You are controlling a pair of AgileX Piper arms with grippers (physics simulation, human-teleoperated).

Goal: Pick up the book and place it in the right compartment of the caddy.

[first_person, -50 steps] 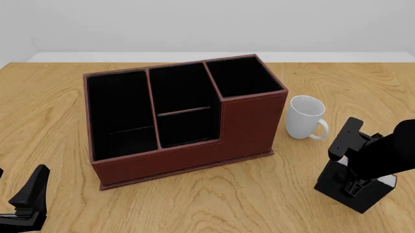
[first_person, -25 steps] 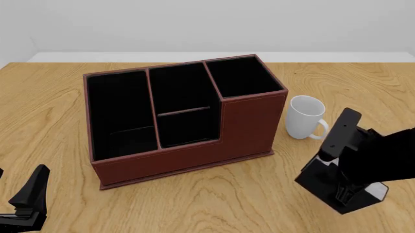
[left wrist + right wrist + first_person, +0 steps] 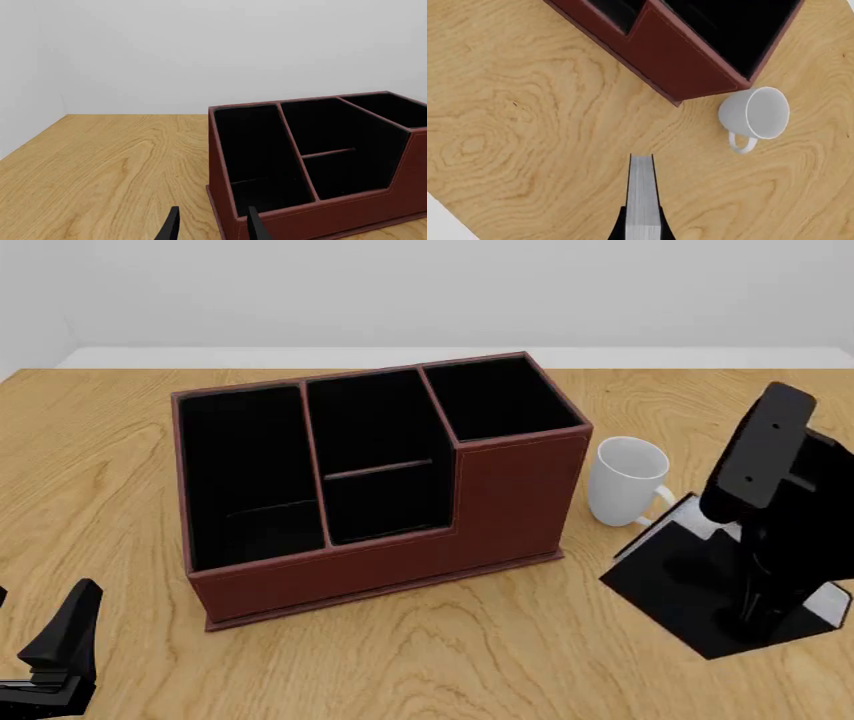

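Observation:
My right gripper (image 3: 762,614) is shut on the book (image 3: 678,585), a black hardcover with white page edges, held clear of the table to the right of the caddy (image 3: 514,510). In the right wrist view the book's page edge (image 3: 642,192) runs out from between the right gripper (image 3: 642,231) fingers, above bare wood. The right compartment (image 3: 497,396) is the tall end section, black inside with nothing in it; it also shows in the right wrist view (image 3: 740,25). Low at the near left, my left gripper (image 3: 60,650) is open and holds nothing, its fingers (image 3: 172,227) pointing toward the caddy (image 3: 333,220).
A white mug (image 3: 627,480) stands upright between the caddy's right end and the held book, also seen from above (image 3: 755,112). The caddy's long left section (image 3: 247,470) and middle section with a shelf (image 3: 380,468) hold nothing.
The right arm has risen with the book, lifting it off the table and swinging it flatter toward the camera. The left arm, caddy and mug have not moved.

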